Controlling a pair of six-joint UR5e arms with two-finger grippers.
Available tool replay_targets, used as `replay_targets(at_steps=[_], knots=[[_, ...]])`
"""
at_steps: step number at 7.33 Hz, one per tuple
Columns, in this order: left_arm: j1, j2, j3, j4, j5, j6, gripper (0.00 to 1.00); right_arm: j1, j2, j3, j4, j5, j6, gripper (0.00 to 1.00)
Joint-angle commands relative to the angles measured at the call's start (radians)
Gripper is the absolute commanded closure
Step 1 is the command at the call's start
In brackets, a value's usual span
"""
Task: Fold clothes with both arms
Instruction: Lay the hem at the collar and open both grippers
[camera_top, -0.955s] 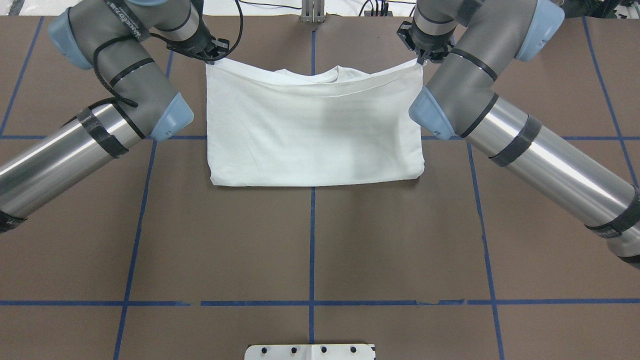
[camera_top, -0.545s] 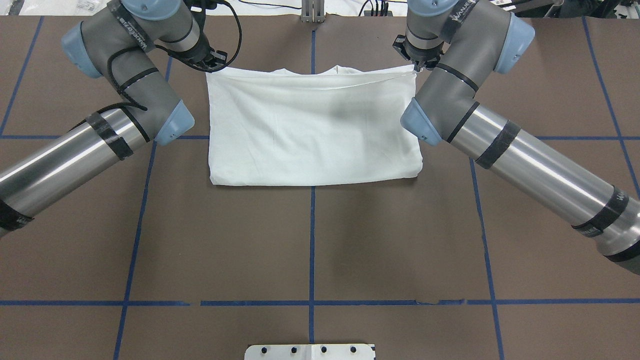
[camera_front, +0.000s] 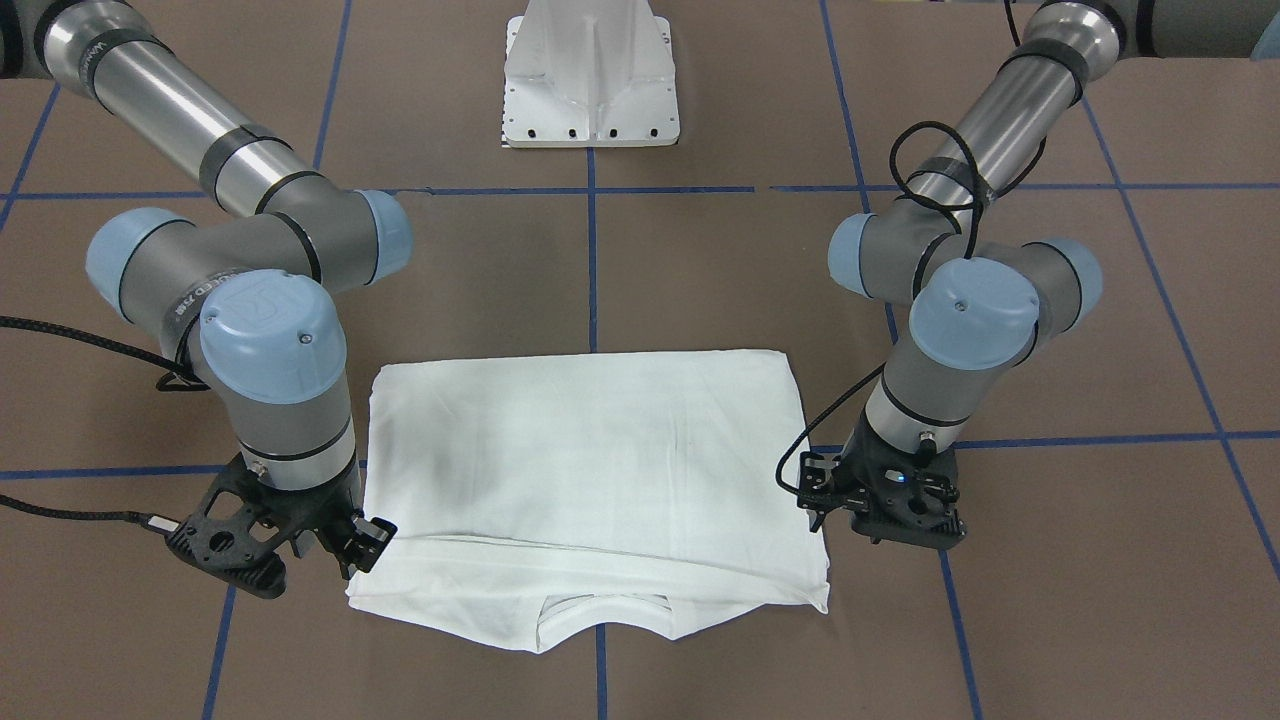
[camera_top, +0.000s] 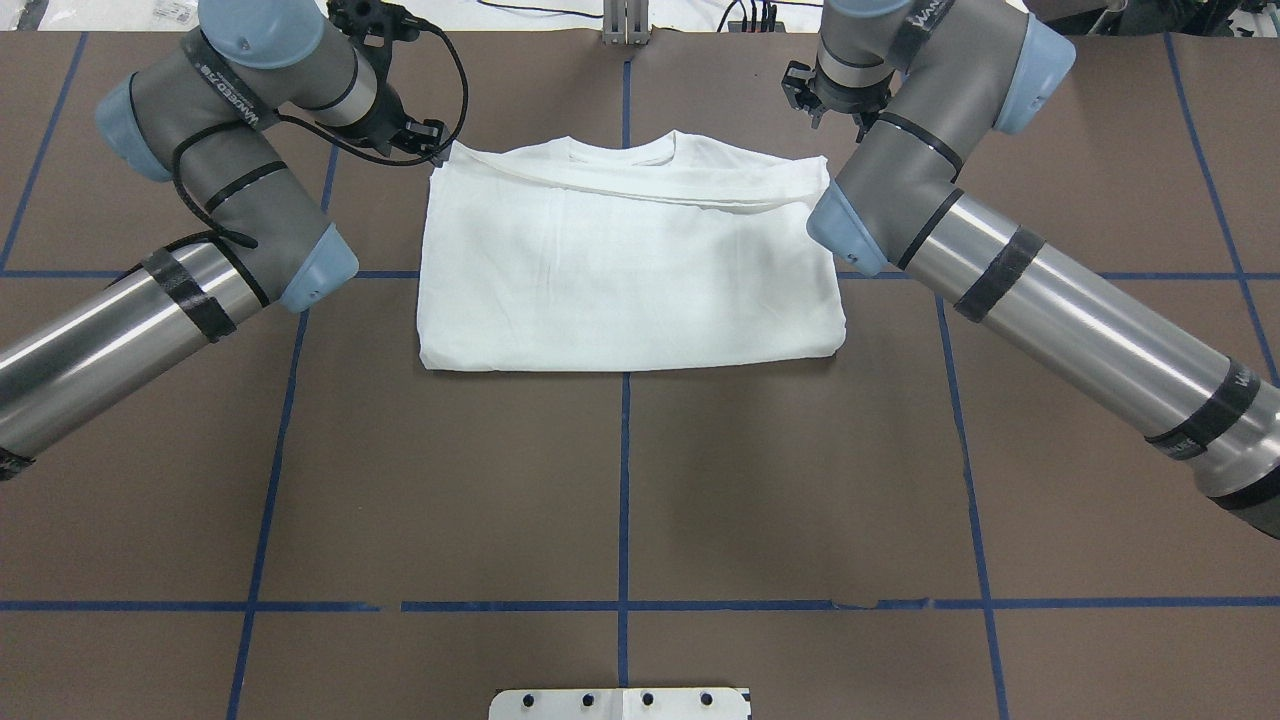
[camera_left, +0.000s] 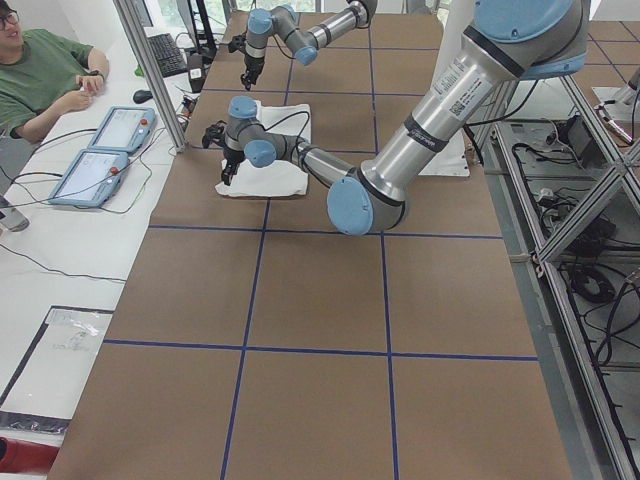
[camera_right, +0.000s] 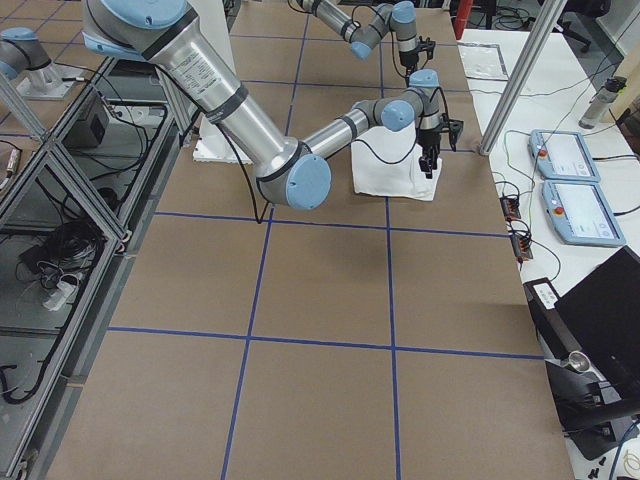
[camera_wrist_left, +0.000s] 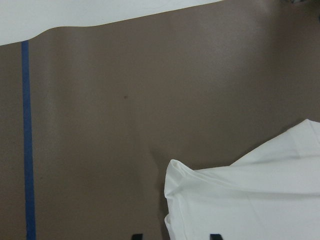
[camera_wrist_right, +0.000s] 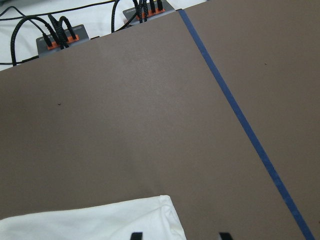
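A large white long-sleeved T-shirt (camera_top: 625, 270) is lying folded into a broad rectangle on the brown table covering (camera_top: 620, 480). It is lying well out from the white metal pedestal base (camera_front: 590, 85), astride the blue tape line (camera_top: 623, 480) that is running straight away from that base. The ribbed round collar (camera_top: 625, 150) is showing at the edge farthest from the pedestal. The upper layer's hem (camera_top: 640, 185) is lying across the cloth just on the pedestal side of the collar, leaving it peeking out.

Both silver-and-grey jointed arms are reaching past the garment, one along each flank, to its two corners farthest from the pedestal. The black left gripper (camera_top: 428, 140) is sitting right beside its corner. In its wrist view the fingertips (camera_wrist_left: 215, 236) are standing clearly apart, with the cloth corner lying on the table below them and nothing pinched. The black right gripper (camera_front: 362, 540) is hanging at the other far corner. Its fingertips (camera_wrist_right: 224, 235) are likewise spread wide over a loose corner of white fabric. I cannot tell from here whether either one is brushing the cloth.
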Motion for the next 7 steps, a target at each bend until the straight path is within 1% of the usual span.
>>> replay_targets(at_steps=[1, 2, 4, 5, 6, 7], knots=[[0.024, 0.110, -0.140, -0.011, -0.045, -0.015, 0.00, 0.039, -0.018, -0.002, 0.003, 0.073, -0.132, 0.00], [0.062, 0.174, -0.220, -0.006, -0.042, -0.047, 0.00, 0.041, -0.025, -0.002, 0.005, 0.084, -0.140, 0.00], [0.149, 0.241, -0.298, -0.014, -0.031, -0.200, 0.00, 0.041, -0.033, 0.000, 0.044, 0.085, -0.136, 0.00], [0.179, 0.246, -0.309, -0.017, -0.013, -0.266, 0.00, 0.042, -0.039, 0.000, 0.058, 0.085, -0.137, 0.00], [0.232, 0.249, -0.303, -0.017, 0.078, -0.309, 0.01, 0.042, -0.042, 0.000, 0.059, 0.085, -0.139, 0.00], [0.254, 0.249, -0.300, -0.017, 0.100, -0.346, 0.14, 0.042, -0.041, 0.000, 0.060, 0.085, -0.137, 0.00]])
